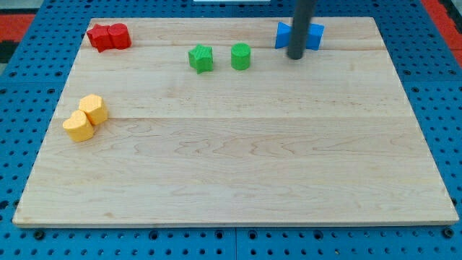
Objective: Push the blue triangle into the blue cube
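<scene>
Two blue blocks lie side by side at the view's top right, partly hidden by my rod. The blue block left of the rod (284, 35) and the blue block right of it (315, 35) seem to touch; I cannot tell which is the triangle and which the cube. My tip (295, 55) rests on the board just below the two, between them.
A green star (201, 58) and a green cylinder (240, 55) sit left of the blue blocks. Two red blocks (109, 36) lie at the top left. Two yellow blocks (85, 118) lie at the left edge. The wooden board (238, 166) sits on a blue pegboard.
</scene>
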Controlling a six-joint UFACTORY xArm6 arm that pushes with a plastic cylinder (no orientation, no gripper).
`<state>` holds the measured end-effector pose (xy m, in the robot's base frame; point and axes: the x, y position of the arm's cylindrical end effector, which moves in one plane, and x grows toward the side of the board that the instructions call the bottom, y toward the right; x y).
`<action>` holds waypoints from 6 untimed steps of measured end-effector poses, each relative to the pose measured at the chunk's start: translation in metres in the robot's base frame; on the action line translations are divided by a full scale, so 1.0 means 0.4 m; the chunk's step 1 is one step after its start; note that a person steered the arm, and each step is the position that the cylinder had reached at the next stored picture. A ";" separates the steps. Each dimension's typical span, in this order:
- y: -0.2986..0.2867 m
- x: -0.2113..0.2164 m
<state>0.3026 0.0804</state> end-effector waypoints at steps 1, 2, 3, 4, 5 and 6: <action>-0.127 -0.064; -0.097 -0.149; -0.030 -0.157; 0.014 -0.157; 0.014 -0.157; 0.014 -0.157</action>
